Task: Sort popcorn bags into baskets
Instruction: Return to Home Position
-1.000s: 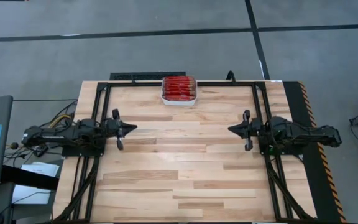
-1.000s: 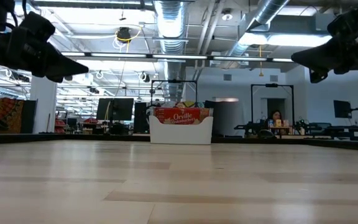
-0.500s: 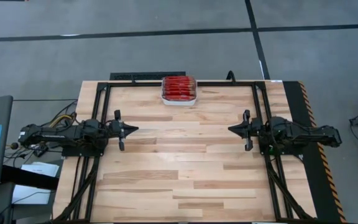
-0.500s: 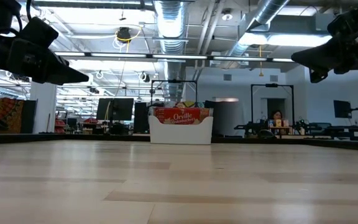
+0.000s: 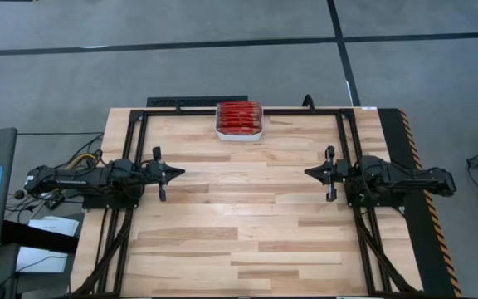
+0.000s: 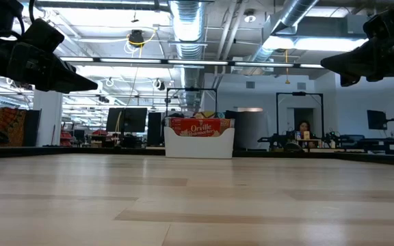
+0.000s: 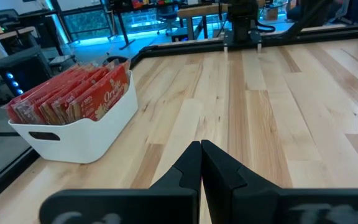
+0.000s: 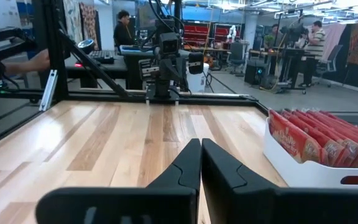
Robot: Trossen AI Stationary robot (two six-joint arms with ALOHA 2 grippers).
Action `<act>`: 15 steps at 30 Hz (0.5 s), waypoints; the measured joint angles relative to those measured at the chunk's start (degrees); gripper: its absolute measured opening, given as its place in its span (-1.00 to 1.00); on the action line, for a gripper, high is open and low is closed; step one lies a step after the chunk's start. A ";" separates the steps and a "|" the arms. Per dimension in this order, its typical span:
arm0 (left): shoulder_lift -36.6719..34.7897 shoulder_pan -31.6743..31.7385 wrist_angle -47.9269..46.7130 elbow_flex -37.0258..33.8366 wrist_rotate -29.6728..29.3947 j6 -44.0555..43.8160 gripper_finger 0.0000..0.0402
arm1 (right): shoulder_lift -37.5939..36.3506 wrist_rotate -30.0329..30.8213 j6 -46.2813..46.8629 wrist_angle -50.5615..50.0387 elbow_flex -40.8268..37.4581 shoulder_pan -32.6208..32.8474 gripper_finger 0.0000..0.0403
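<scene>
Since a second ago the left hand (image 5: 181, 172) has tipped a little in the low view and reached the pose it also had half a second ago. The white bin (image 5: 239, 137) and the right hand (image 5: 307, 173) have not shifted.

There are two arms, two hands and one bin. The left hand hangs above the table (image 5: 239, 224), well to the left of the bin and nearer the table's middle. Its fingers are pressed together and hold nothing. The bin sits at the table's far edge, and all the popcorn bags (image 5: 239, 117) stand in it on edge in a tight red row. The right hand hangs well to the right of the bin, level with the left one. It too is closed with nothing in it.

The bags are packed too closely to count surely. In the low view only the front bag's printed face shows above the bin's wall, and the others are hidden behind it. The right wrist view cuts the bin off at its edge.
</scene>
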 joint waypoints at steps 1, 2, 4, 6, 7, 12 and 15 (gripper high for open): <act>0.00 0.00 0.00 0.00 0.00 0.00 -1.00 | 0.00 -0.01 -0.01 0.00 0.00 0.00 -0.82; 0.00 0.00 0.00 0.00 0.00 0.00 -1.00 | 0.00 -0.02 0.00 0.00 0.00 0.00 -0.82; 0.00 0.00 0.00 0.00 0.00 0.00 -1.00 | 0.00 0.00 0.00 0.00 0.00 0.00 -0.83; 0.00 0.00 -0.01 0.00 0.00 0.00 -1.00 | 0.00 0.00 0.00 0.00 0.00 0.00 -0.85; 0.00 0.00 0.00 0.00 0.00 0.00 -1.00 | 0.00 0.00 0.00 0.00 0.00 0.00 -0.85; 0.00 0.00 0.00 0.00 0.00 0.00 -1.00 | 0.00 0.00 0.00 0.00 0.00 0.00 -0.87; 0.00 0.00 0.00 0.00 0.00 0.00 -1.00 | 0.00 0.00 0.00 0.00 0.00 0.00 -0.86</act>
